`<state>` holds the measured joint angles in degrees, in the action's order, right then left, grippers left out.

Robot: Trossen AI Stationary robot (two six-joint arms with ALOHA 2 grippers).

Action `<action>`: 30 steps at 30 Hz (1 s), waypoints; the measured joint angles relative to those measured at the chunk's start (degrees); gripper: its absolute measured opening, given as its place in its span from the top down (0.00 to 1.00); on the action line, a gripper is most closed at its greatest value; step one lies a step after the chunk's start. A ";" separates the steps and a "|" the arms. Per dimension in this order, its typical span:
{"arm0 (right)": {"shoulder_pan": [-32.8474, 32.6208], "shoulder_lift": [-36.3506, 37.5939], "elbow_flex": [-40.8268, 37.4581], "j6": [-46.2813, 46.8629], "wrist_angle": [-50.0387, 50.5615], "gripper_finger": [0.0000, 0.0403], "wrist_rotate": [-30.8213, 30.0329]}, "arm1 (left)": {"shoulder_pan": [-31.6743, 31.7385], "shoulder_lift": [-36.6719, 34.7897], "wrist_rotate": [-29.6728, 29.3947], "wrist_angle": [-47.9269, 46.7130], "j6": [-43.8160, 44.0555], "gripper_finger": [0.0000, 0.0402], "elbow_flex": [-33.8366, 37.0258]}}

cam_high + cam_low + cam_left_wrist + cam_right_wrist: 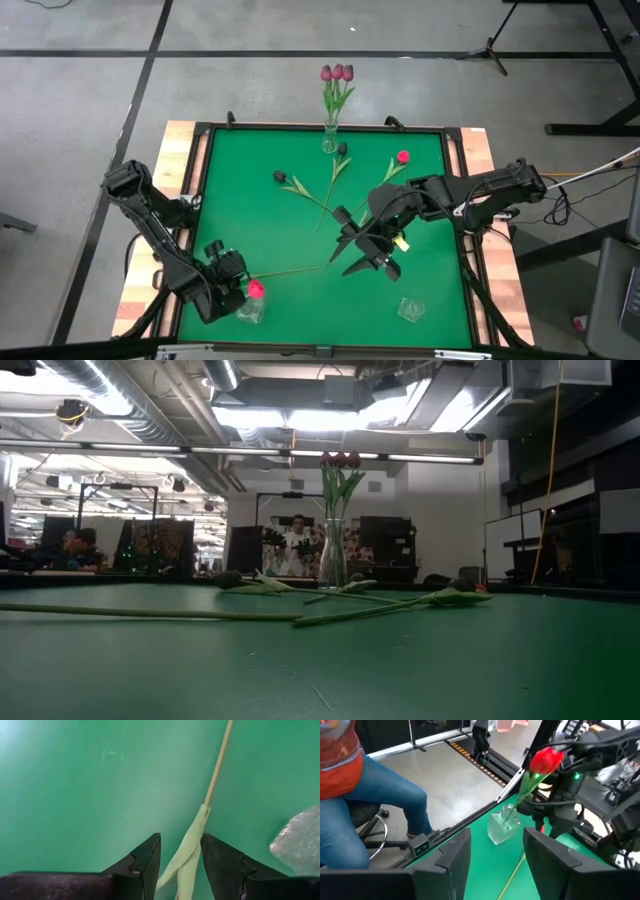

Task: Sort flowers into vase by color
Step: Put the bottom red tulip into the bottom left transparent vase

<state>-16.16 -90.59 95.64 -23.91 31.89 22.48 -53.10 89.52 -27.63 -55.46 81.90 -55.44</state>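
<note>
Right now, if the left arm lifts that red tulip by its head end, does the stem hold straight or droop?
It probably droops: the red tulip's stem is long and thin and trails across the table. The tulip is likely light, since its head is small. The left gripper is part open above a soft-looking leaf, so the flower may twist or slip.

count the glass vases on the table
3: a tall vase with three tulips at the far edge, a small vase by the left gripper, an empty vase near right.

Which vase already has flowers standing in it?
The far-edge vase, holding three mauve tulips upright. The near-edge vase by the left gripper also holds a red tulip; the near right one is empty.
</note>
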 joint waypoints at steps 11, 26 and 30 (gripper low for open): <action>0.00 0.00 0.00 0.09 2.61 0.55 0.01 | -1.14 -1.36 1.95 -4.06 7.90 0.66 0.15; 0.06 0.36 -0.02 0.30 8.73 0.55 5.50 | 1.93 -3.84 3.22 -6.54 9.18 0.66 0.15; 0.51 0.43 -0.38 -0.11 8.84 0.55 2.80 | 0.16 -8.45 2.69 -7.46 10.87 0.67 0.15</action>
<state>-15.65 -90.16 95.26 -24.02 40.73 25.28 -52.95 81.06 -24.94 -62.92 92.77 -55.29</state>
